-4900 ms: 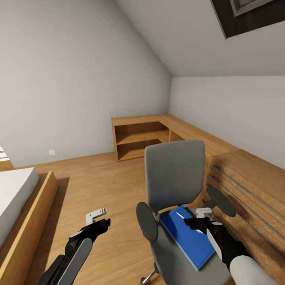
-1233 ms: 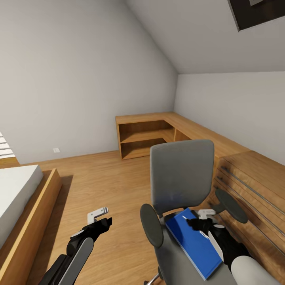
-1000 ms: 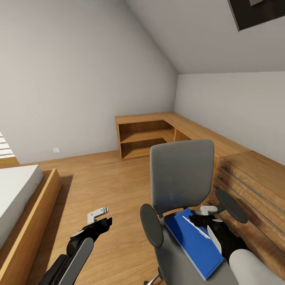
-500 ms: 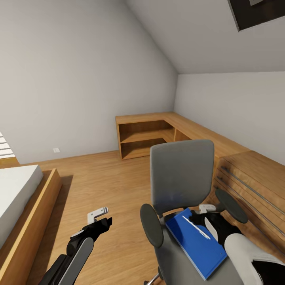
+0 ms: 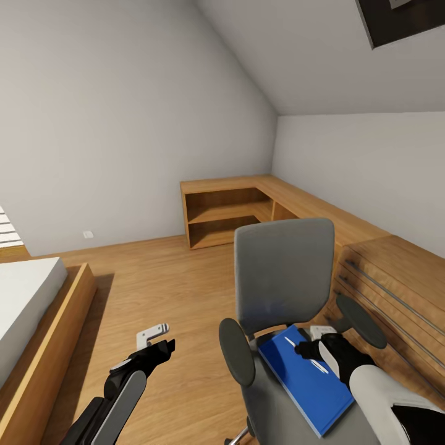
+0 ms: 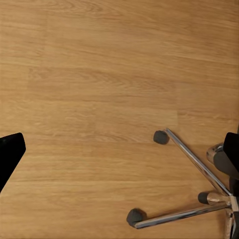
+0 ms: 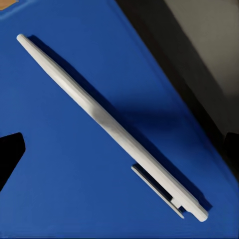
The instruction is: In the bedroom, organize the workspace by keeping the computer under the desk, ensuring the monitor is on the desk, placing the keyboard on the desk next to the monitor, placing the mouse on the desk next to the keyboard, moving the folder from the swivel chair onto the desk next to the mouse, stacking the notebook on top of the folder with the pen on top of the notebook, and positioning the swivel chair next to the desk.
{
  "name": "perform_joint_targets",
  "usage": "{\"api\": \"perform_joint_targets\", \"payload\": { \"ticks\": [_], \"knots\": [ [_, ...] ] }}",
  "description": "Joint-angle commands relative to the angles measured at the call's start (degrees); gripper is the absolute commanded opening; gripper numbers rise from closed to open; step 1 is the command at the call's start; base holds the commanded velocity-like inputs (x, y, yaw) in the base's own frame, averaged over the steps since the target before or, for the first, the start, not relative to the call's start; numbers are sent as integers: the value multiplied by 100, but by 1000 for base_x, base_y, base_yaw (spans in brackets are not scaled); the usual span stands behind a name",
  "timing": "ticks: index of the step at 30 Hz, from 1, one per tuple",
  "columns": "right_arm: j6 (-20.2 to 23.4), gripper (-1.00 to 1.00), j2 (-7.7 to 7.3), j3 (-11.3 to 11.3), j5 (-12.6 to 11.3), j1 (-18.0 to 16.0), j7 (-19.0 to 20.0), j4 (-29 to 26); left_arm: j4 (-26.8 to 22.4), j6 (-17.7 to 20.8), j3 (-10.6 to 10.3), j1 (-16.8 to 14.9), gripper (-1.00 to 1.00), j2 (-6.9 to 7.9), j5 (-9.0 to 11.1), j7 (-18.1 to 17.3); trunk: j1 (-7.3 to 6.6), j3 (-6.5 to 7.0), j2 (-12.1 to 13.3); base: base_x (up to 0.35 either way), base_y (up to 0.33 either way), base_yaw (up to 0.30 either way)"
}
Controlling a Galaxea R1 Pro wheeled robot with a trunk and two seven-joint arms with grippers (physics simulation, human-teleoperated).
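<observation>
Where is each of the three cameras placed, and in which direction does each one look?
Head view: from the robot's head, forward and down into the bedroom at the swivel chair; both arms show, left hand and right hand.
Left wrist view: near the left hand, down at the wooden floor and the chair base; dark fingertips at the edges.
Right wrist view: near the right hand, down at the pen on the blue folder; a fingertip shows.
Shared: pen and folder appear in head and right wrist views.
</observation>
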Motion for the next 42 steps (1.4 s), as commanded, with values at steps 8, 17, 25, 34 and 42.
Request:
{"api": "perform_joint_targets", "payload": {
  "ticks": [8, 17, 25, 34, 42],
  "knots": [
    [148, 100, -7, -40, 41, -2, 20, -26, -11, 3, -21, -6, 100, 5, 53, 57, 0, -6, -3, 0, 0, 0],
    [140, 100, -6, -46, 53, -2, 18, -34, -11, 3, -16, -5, 100, 3, 59, 57, 0, -6, -3, 0, 0, 0],
    [109, 100, 0, -42, 62, -2, 3, -28, -11, 3, -16, -5, 100, 2, 62, 57, 0, -6, -3, 0, 0, 0],
    [97, 100, -5, -49, 62, -2, 0, -27, -9, 3, -24, -8, 100, -3, 62, 59, 131, -113, -244, 0, 0, 0],
    [96, 100, 0, -45, 62, -2, 0, -11, -9, 3, -25, -5, 100, -3, 66, 57, 285, -239, -524, 0, 0, 0]
  ]
}}
